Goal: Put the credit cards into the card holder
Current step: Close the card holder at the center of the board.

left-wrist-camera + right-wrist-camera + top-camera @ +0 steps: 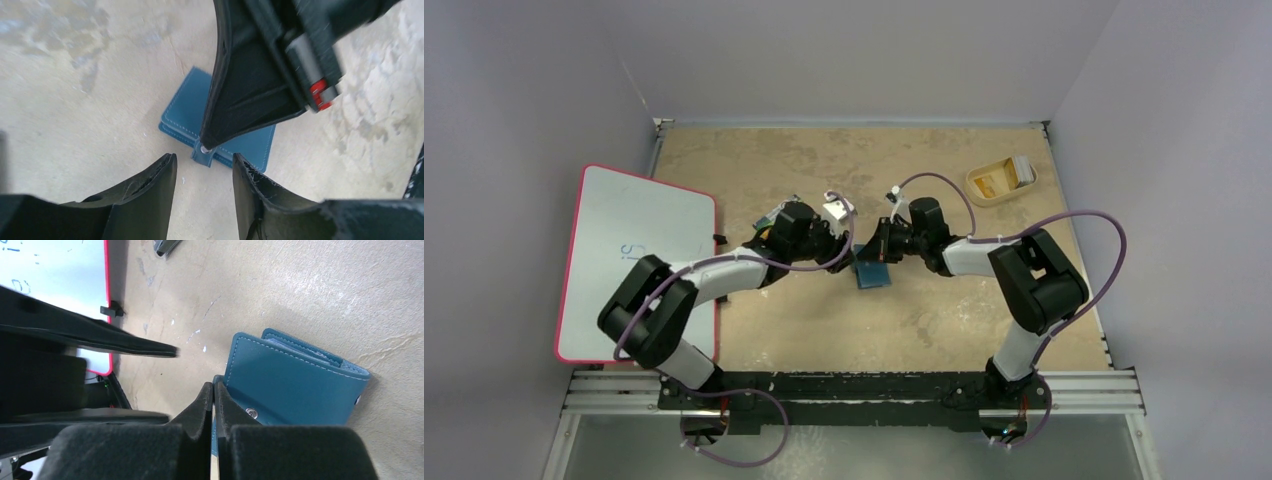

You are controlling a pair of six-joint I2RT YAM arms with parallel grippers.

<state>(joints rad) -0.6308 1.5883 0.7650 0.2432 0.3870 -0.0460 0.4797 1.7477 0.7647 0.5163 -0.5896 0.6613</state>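
Note:
The card holder (873, 272) is a teal-blue wallet lying folded shut on the table between the two arms, also seen in the left wrist view (182, 112) and the right wrist view (290, 385). My right gripper (880, 250) (214, 386) is shut on the wallet's small snap tab (202, 156), its tips low at the wallet's edge. Just in front of that tab, my left gripper (848, 262) (204, 157) stands open and holds nothing. The credit cards (996, 180), orange-yellow and whitish, lie in the tan tray at the far right.
The shallow tan tray (975, 184) sits at the table's back right. A white board with a pink rim (639, 260) (50, 270) covers the left edge, with a small black clip (721, 238) beside it. A small flat pack (766, 217) lies half hidden behind my left wrist.

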